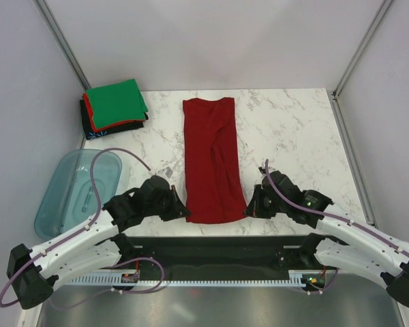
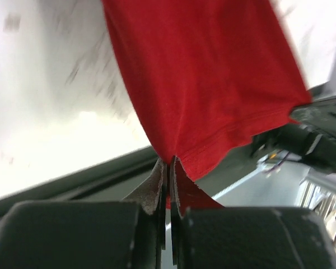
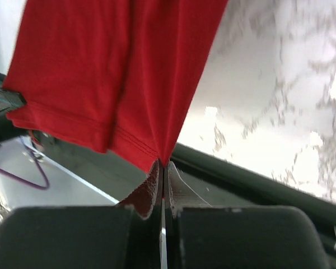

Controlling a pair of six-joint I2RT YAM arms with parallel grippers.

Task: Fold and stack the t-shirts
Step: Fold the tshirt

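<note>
Near table (image 1: 293, 136) edge: left gripper (image 1: 185, 213), right gripper (image 1: 248, 210) clamped on dark red t-shirt (image 1: 211, 157) hem corners; cloth likely soft, light, droopy.

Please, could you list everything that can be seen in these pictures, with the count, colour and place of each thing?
dark red t-shirt: one, dark red, folded into a long strip, middle of the table.
folded shirts: one stack, green on top, red and black under it, far left corner; exact number cannot be told.
plastic tub: one, translucent teal, left side, beside the left arm.
table: one, white marble pattern, under everything.
left arm: one, white and black, near left.
right arm: one, white and black, near right.
left end effector: one, black, shut on the dark red t-shirt's near left corner.
right end effector: one, black, shut on its near right corner.
</note>
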